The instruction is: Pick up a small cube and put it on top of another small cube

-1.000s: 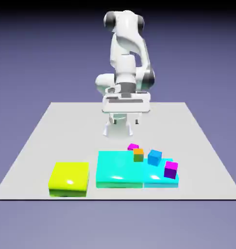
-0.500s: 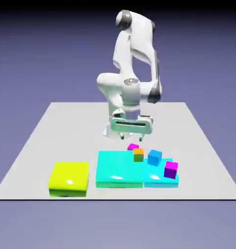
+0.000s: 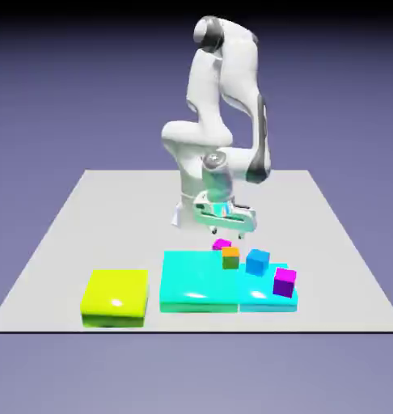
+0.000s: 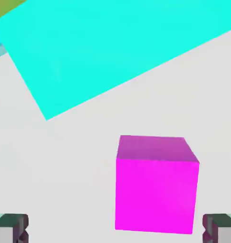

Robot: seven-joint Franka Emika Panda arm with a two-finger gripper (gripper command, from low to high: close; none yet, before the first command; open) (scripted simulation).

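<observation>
Arm bent at the elbow, forearm angled down toward the exterior view's right, hand (image 3: 225,214) low over the table and slightly tilted. Gripper (image 3: 228,234) pointing down, its two fingertips (image 4: 13,228) wide apart, one at each side of the hand view's bottom edge.

The exterior view was bright, with small glare spots low in the frame; its top edge fell black.
</observation>
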